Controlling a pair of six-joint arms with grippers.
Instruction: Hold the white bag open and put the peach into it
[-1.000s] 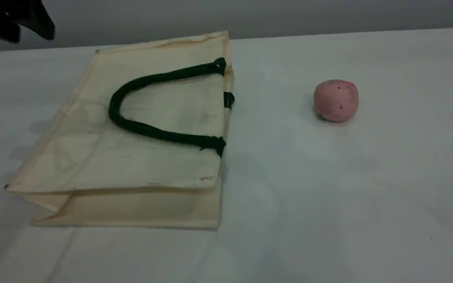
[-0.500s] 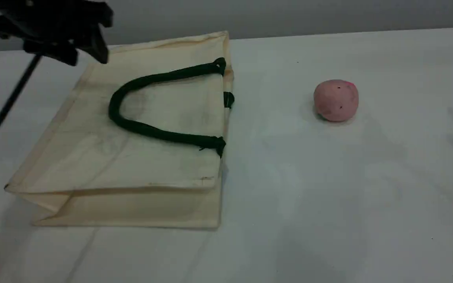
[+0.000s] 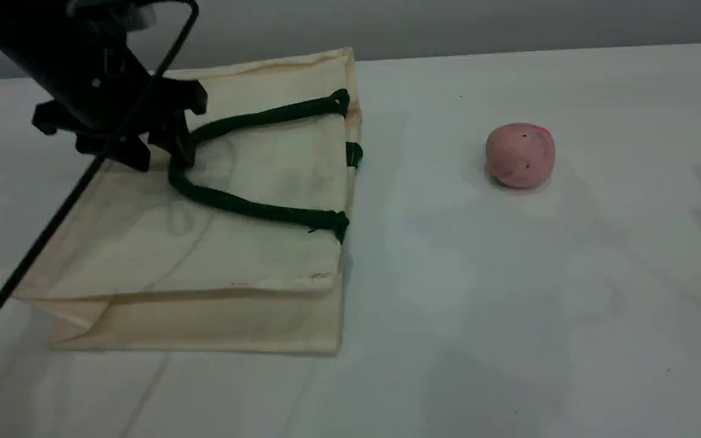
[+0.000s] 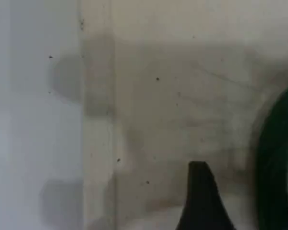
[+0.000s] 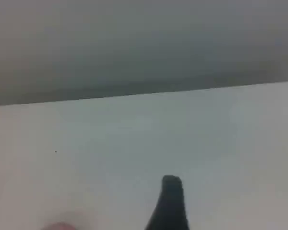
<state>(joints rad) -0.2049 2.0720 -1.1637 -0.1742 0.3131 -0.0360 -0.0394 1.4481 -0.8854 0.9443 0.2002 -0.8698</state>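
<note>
Cream-white fabric, flat on the white table (image 3: 569,274): the white bag (image 3: 216,243), on its side at the scene's left half, rope handle (image 3: 235,204) curled in a dark green U on the upper panel. Left gripper (image 3: 159,155) above the bag's far-left part, fingers spread wide, nothing held; nearer fingertip (image 3: 183,152) just beside the bend of the handle, contact impossible to judge. In the left wrist view, one dark fingertip (image 4: 199,201) over bare cloth, green rope (image 4: 273,167) arcing at the right edge, the bag's side edge and table (image 4: 33,120) at the left. Black cable (image 3: 52,225) slanting down across the bag's left corner.

Peach (image 3: 519,156) on the table well to the right of the bag, well apart from the left gripper, dull pink with a few dark specks. Right gripper out of the scene view; in its own wrist view only one dark fingertip (image 5: 172,201) above empty tabletop (image 5: 110,158), wide apart by the look of things, holding nothing.

Broad bare table between bag mouth and peach, and all along the near side. Far table edge close behind the bag's top corner.

Bag's mouth facing right, toward the peach; a second green tab (image 3: 355,154) peeping at the rim. Long axis from far to near, gusset fold visible along the near side.
</note>
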